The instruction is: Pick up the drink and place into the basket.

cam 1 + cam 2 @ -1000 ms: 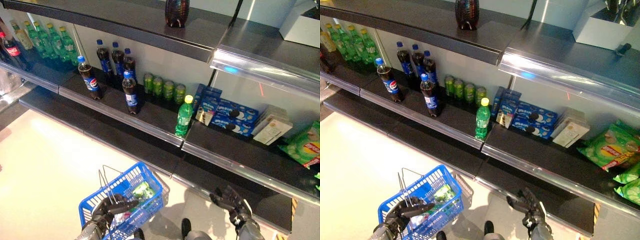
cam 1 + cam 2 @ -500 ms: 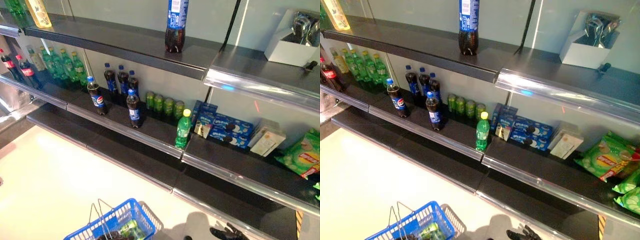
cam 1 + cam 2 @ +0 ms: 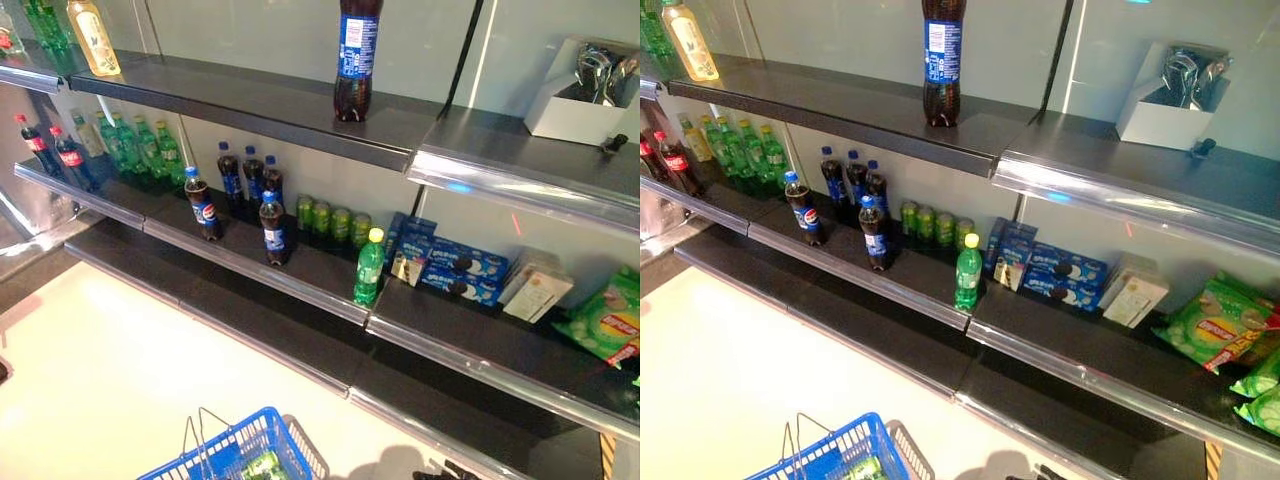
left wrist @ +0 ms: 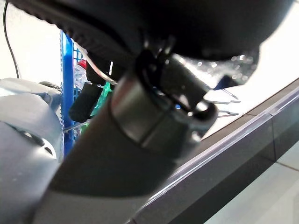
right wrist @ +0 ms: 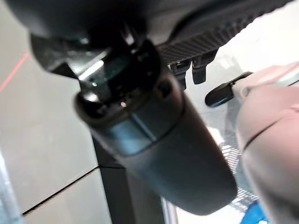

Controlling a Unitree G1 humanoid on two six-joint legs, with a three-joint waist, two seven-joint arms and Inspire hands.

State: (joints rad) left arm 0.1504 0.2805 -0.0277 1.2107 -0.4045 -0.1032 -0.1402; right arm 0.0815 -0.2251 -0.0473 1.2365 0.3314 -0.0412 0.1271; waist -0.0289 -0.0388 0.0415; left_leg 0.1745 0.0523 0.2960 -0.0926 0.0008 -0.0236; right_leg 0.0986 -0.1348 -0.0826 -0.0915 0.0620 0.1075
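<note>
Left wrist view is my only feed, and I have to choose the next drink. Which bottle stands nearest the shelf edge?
Observer: A green bottle with a yellow cap stands alone near the front edge of the middle shelf.
Operator: Anything close beside it?
Observer: Blue cookie boxes lie just to its right, further back.
Operator: And higher up?
Observer: One large cola bottle stands upright by itself on the top shelf.
</note>
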